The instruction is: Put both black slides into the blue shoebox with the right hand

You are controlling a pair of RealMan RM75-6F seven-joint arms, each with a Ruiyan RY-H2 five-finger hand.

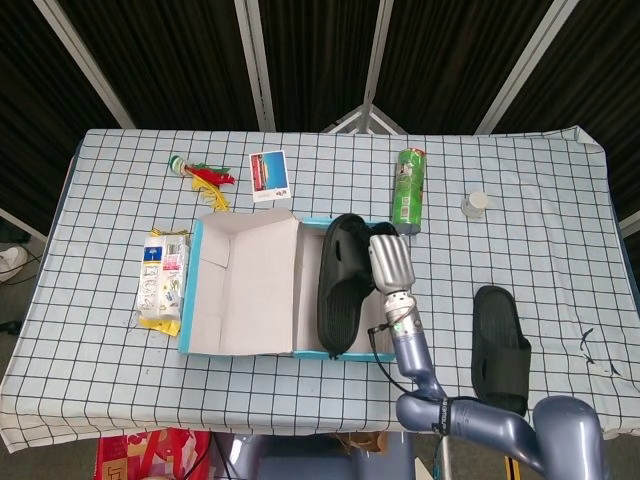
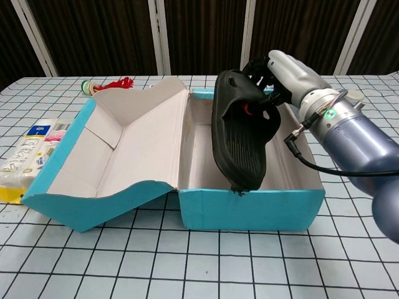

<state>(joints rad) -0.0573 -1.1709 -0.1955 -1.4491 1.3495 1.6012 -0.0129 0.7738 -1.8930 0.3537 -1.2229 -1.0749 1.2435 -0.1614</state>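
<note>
- A green can (image 1: 409, 188) lying on the checked tablecloth (image 1: 520, 180).
- A small white cap (image 1: 475, 204) right of it.
- A photo card (image 1: 269, 175) beside a red-and-yellow shuttlecock (image 1: 203, 179).
- A snack packet (image 1: 163, 279) at the left.

2 blk slides (image 1: 341, 283) (image 1: 500, 346), 1 shoebox (image 1: 200, 290)

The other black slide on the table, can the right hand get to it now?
Probably not yet: the right hand holds the first slide in the blue shoebox. The other slide lies uncovered nearby.
</note>
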